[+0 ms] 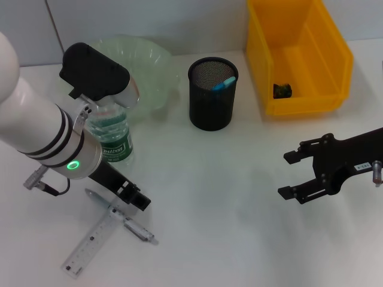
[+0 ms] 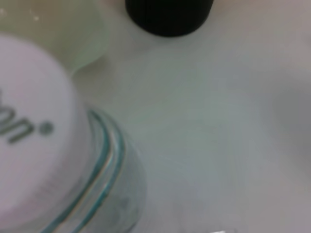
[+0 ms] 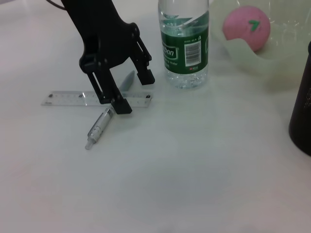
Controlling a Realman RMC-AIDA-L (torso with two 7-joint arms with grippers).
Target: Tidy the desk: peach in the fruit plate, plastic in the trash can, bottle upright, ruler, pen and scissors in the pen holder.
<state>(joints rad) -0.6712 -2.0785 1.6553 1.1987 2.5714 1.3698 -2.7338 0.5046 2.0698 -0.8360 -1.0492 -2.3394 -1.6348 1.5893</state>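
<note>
Head view: left gripper [image 1: 127,198] open wide, low over ruler [image 1: 93,240] and pen [image 1: 139,231] on counter [image 1: 227,203]; bottle [image 1: 111,134] upright beside fruit plate [image 1: 146,66]. Right gripper [image 1: 292,175] open, empty, apart. Left wrist view: bottle cap close. Right wrist view: peach [image 3: 246,27] in plate.

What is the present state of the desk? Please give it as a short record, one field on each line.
bottle: upright, beside the fruit plate
peach: in the fruit plate
fruit plate: pale green, behind the bottle
pen holder: black mesh, a blue item inside
trash can: yellow bin, a dark item inside
ruler: flat on the desk
pen: lies across the ruler
left gripper: open, just above ruler and pen
right gripper: open, above the bare desk
</note>
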